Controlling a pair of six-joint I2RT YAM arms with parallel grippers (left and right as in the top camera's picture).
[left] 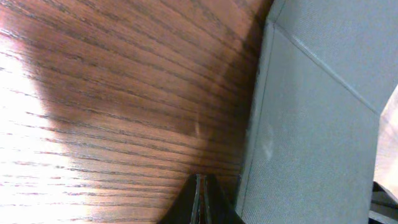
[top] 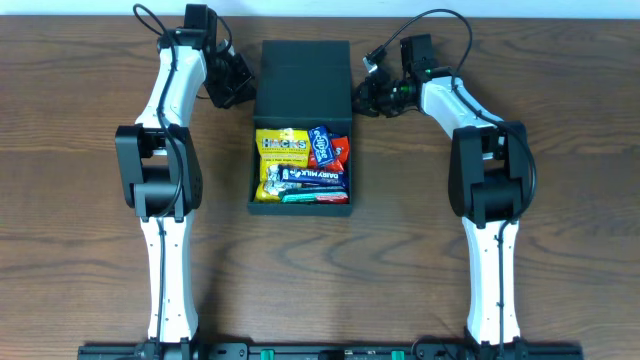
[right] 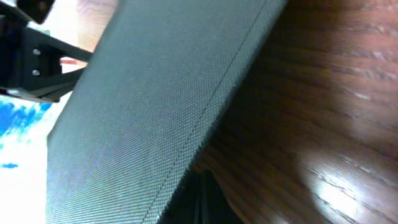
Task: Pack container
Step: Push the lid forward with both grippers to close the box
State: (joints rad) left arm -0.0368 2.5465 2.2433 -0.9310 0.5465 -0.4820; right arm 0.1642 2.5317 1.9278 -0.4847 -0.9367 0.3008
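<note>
The container (top: 256, 170) is a dark teal-black box at the table's middle. Its flap lid (top: 304, 80) stands open behind it. Inside lie a yellow packet (top: 283, 145), a blue Dairy Milk bar (top: 312, 176) and other snack packets. My left gripper (top: 240, 88) is shut and empty at the lid's left edge. In the left wrist view its tips (left: 201, 198) are closed beside the lid (left: 311, 118). My right gripper (top: 364, 98) is shut at the lid's right edge. In the right wrist view its tips (right: 204, 198) sit under the tilted lid (right: 155, 106).
The wooden table (top: 80, 180) spreads to both sides of the box. Both arms reach from the front edge to the back of the table, one on each side of the box.
</note>
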